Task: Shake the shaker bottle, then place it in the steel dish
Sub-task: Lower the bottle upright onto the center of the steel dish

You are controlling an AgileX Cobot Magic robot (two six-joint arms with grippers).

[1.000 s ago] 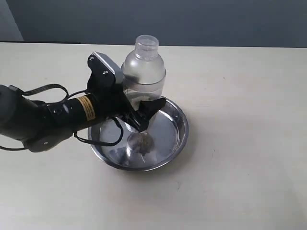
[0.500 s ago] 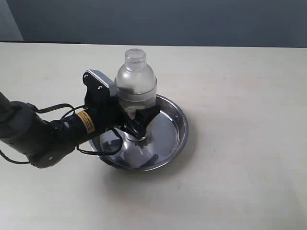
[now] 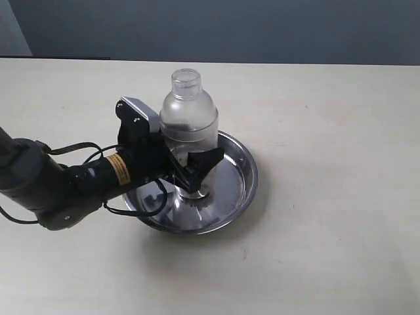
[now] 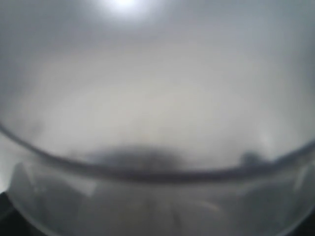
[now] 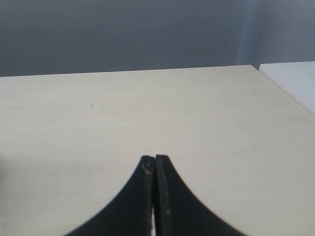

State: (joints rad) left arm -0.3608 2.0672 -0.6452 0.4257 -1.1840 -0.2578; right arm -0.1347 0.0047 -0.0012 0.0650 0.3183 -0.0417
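**Shaker bottle gripped upright in the steel dish, its base hard to read**

At the centre of the exterior view, the left gripper [image 3: 195, 165] is clamped around the lower body of the shaker bottle [image 3: 189, 121]. The bottle stands upright with its clear cap [image 3: 186, 82] on top. Only the near black finger [image 3: 207, 160] shows; the other is hidden behind the bottle.

The bottle's narrow base reaches down inside the steel dish [image 3: 247, 172], near the dish's middle. Reflections on the shiny floor make it unclear whether base and metal touch. The left arm [image 3: 59, 180] covers the dish's left rim and is cut off at the left edge of the frame.

The left wrist view is almost all blur. The bottle's frosted wall [image 4: 157, 98] fills it, with a dark curved band across the lower half.

In the right wrist view, the right gripper [image 5: 155, 160] has its fingers pressed together on nothing, above the pale table [image 5: 147, 108]. The bottom edge cuts off its base.
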